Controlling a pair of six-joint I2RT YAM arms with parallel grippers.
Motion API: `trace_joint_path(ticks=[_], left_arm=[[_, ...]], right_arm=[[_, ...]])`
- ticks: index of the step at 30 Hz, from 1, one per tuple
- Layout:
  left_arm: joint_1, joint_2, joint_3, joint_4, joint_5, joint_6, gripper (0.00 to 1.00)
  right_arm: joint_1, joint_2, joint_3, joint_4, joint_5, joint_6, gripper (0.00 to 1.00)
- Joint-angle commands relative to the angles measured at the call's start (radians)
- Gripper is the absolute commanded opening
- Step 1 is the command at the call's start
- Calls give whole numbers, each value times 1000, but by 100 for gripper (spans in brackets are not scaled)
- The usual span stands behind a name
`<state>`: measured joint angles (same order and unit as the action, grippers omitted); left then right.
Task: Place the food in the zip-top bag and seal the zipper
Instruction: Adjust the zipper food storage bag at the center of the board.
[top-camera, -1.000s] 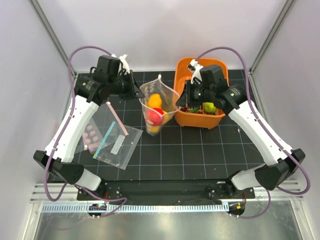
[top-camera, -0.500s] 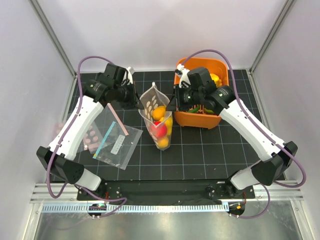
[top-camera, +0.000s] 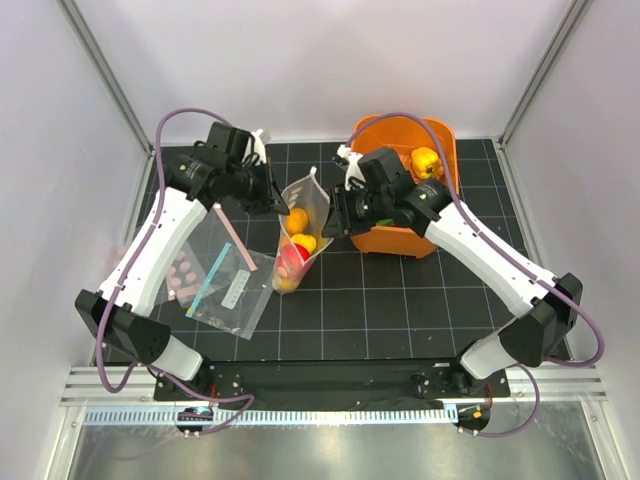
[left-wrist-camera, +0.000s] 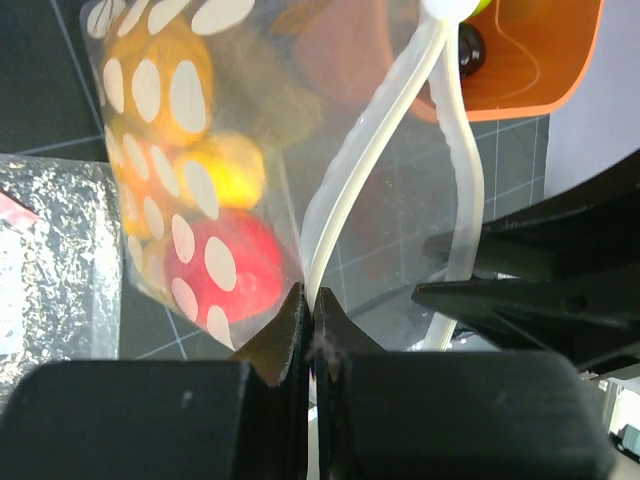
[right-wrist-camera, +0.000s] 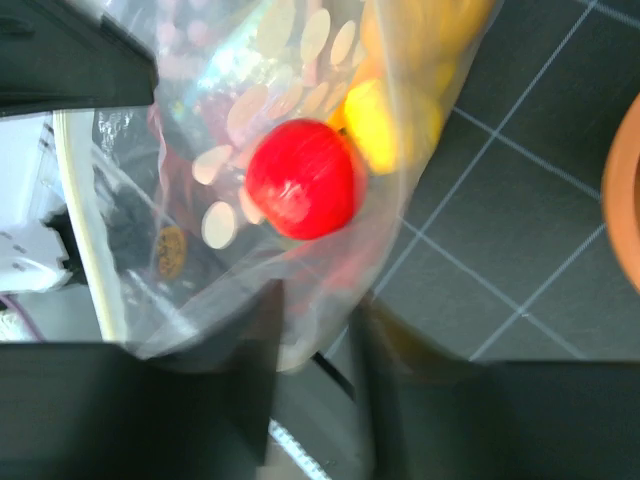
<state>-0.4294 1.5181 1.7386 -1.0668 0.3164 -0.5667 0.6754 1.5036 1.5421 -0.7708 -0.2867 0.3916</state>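
Note:
The dotted zip-top bag (top-camera: 303, 215) hangs between both grippers, above the mat. It holds a red apple (top-camera: 292, 258), orange-yellow mangoes (top-camera: 297, 218) and a yellow piece (top-camera: 305, 243). My left gripper (top-camera: 281, 207) is shut on the zipper strip (left-wrist-camera: 335, 215) at the mouth; the apple (left-wrist-camera: 220, 272) shows through the dots. My right gripper (top-camera: 335, 222) is at the bag's right side. In the right wrist view its jaws stand apart with the bag's edge (right-wrist-camera: 310, 335) between them, under the apple (right-wrist-camera: 302, 178). A yellow pepper (top-camera: 425, 160) lies in the orange basket (top-camera: 400, 240). A dark purple piece (left-wrist-camera: 468, 45) shows at the basket's edge.
A clear bag with a teal strip and white label (top-camera: 235, 290) lies on the mat at the left. A bag with pink dots (top-camera: 180, 275) lies beside it, and a loose pink strip (top-camera: 235, 235) above them. Frame posts stand at the back corners.
Both grippers moved the bag forward and left, away from the basket, and it now tilts left. My right arm swung left, uncovering the pepper in the basket.

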Motion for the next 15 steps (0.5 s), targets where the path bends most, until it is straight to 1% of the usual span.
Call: trace_joint_path(ticks=[1,4,5,9,11,12,15], left_arm=[[1,-16,-28,56,56,-9,2],[1,-18,-30,65,52,-7,2],[1,-13,-19,59,44,-2,1],[3,4,18,27,15,25,1],[3,11,32,13,3,37,0],[3,17,39,11,1,40,0],[3,30,48,13,-2,48,0]], right_arm=[[1,-49,-23,39,7,-28,46],[-2,-71,-31,19,118,-49,62],[-13,-75,-28,21,168,-53,70],[-65,-86,16,31,224,-65,74],[-104,-106,18,62,209,-66,75],[-112,-118,4,106,205,-71,75],[-146,-154,-8,151,234,-103,76]])
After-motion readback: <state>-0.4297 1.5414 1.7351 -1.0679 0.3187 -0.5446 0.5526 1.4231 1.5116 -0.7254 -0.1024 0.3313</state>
